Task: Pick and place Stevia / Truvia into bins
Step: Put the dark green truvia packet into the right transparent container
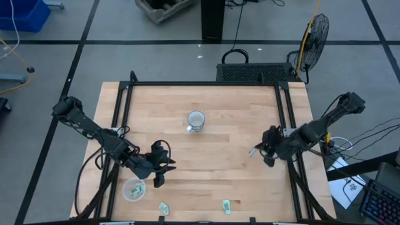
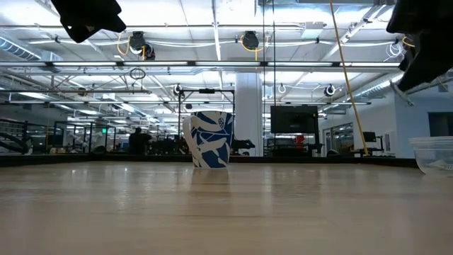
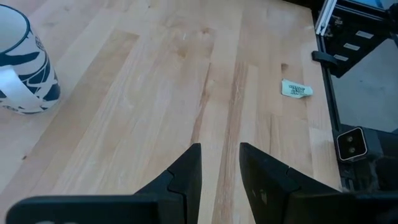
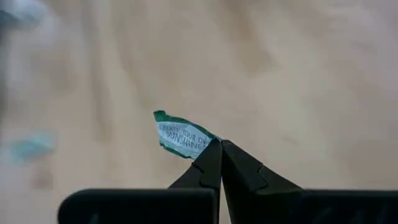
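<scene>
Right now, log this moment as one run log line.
right gripper: shut on sachet, lifted | left gripper: open, empty, beside bin | two sachets on table near front edge

Bench (image 1: 219, 137): pale wooden planks with visible grain, smooth, a soft satin sheen; framed by black metal rails (image 1: 203, 84).

Mug (image 1: 196, 120): glazed ceramic, glossy, white with a blue pattern.

Bin (image 1: 134, 190): clear plastic with translucent whitish walls, smooth.

Sachet (image 4: 180, 136): thin paper, matt, white with a green printed edge, slightly creased, nipped between the closed tips of the right pincer (image 4: 220, 147).

Further sachets (image 1: 164, 207) (image 1: 226, 205) (image 3: 295, 89): pale green and white paper, flat, matt.

Left pincer (image 3: 220, 163): fingers of dark matt plastic, smooth-faced, hard-edged.
</scene>
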